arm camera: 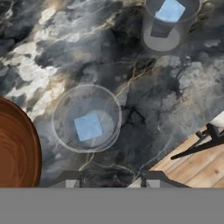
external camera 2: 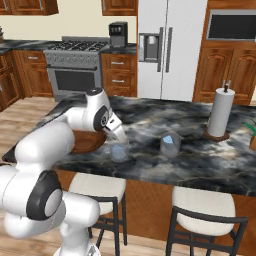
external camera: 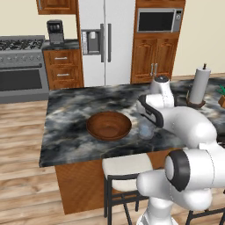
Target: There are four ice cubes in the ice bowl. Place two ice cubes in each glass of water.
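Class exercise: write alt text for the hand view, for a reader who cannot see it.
Looking down on a dark marbled counter, a clear glass holds one pale-blue ice cube. A second glass at the top also holds a cube. The wooden bowl's rim curves in at left.

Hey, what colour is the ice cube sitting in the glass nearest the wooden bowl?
Pale blue. The ice cube shows best in the hand view.

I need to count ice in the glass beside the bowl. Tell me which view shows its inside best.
The hand view: it looks straight down into the glass beside the bowl, showing one ice cube. The left base view and right base view show it side-on, contents unclear.
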You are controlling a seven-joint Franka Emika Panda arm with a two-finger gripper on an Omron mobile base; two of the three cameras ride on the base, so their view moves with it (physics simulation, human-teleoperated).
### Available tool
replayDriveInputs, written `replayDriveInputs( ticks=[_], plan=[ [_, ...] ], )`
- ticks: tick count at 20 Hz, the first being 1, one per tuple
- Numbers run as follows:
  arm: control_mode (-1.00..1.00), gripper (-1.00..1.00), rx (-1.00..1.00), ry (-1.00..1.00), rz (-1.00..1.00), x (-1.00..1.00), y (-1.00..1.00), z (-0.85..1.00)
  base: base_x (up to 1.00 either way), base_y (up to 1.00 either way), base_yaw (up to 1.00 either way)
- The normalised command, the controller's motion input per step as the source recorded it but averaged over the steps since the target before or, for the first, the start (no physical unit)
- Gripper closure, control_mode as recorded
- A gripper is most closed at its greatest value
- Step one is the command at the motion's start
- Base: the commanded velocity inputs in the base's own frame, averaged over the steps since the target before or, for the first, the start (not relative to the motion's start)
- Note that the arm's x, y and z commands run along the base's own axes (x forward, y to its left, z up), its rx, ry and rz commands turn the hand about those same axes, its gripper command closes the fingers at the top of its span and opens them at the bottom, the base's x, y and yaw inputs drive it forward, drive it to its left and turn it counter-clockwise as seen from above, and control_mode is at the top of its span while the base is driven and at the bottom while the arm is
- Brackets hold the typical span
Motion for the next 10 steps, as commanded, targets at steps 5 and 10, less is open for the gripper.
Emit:
replayDriveInputs(
  ticks=[5,10],
  plan=[
    [-1.00,1.00,0.00,0.03,0.00,0.22,0.00,-0.05,0.00,0.00,0.00],
    [-1.00,1.00,0.00,0.00,0.00,0.14,0.00,-0.22,0.00,0.00,0.00]
  ],
)
